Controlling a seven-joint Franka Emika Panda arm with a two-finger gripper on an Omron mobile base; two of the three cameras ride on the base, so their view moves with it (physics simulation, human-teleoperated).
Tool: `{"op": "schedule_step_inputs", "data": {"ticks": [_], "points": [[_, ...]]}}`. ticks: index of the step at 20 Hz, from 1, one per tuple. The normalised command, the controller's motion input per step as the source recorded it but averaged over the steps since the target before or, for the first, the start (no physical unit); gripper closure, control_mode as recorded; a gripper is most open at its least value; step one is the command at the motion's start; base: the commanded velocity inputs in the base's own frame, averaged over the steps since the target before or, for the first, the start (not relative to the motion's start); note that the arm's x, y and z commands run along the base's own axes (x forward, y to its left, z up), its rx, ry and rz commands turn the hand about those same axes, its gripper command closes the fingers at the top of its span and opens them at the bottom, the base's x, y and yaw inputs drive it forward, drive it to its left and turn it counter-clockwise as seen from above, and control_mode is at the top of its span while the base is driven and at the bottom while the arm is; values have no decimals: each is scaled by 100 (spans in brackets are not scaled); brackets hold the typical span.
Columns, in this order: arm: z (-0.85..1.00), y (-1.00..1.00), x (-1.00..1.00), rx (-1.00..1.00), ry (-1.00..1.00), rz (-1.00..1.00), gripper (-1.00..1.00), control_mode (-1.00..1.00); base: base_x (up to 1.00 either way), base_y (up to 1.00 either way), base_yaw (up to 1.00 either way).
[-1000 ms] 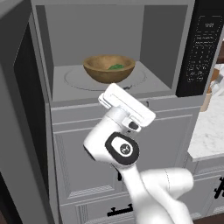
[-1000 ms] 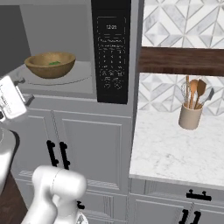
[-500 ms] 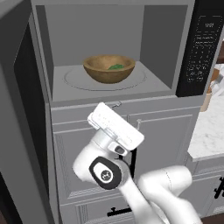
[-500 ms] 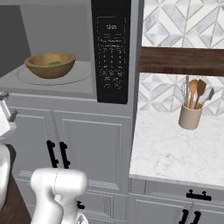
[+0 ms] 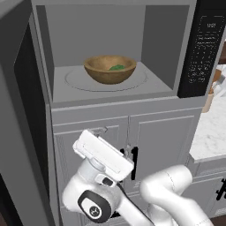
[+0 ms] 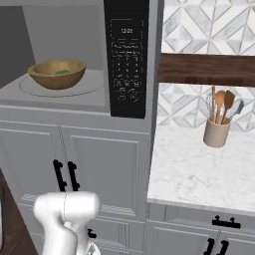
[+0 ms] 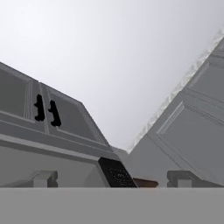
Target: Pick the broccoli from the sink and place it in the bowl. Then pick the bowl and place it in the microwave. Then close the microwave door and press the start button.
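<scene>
The wooden bowl point(image 5: 110, 69) point(image 6: 57, 73) stands on the turntable inside the microwave point(image 5: 110, 26). The dark-green broccoli point(image 5: 117, 67) point(image 6: 62, 72) lies in the bowl. The microwave door point(image 5: 24, 101) is swung wide open to the left. My white hand point(image 5: 103, 152) hangs well below the microwave, in front of the lower cabinet doors. In the hand view my gripper point(image 7: 112, 179) is open and holds nothing; it is tilted upward toward the ceiling and the black keypad panel point(image 7: 116, 173). The sink is out of view.
The keypad panel point(image 5: 204, 48) point(image 6: 127, 55) sits on the microwave's right side. Below it are grey cabinet doors with black handles point(image 5: 134, 161) point(image 6: 64, 174). A utensil holder point(image 6: 217, 132) stands on the marble counter point(image 6: 199, 169) to the right, under a wooden shelf point(image 6: 206, 69).
My hand has dropped from just under the microwave shelf to in front of the lower cabinets, and it has left the right base view. The bowl has not moved.
</scene>
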Motion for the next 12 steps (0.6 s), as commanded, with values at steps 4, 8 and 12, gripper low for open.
{"op": "schedule_step_inputs", "data": {"ticks": [4, 8, 12], "points": [[-31, 85, -25, -1, 0, 0, -100, -100, 0, 0, 0], [-50, 92, -2, 0, 0, 0, -100, -100, 0, 0, 0], [-50, 100, 0, 0, 0, 0, -100, -100, 0, 0, 0]]}}
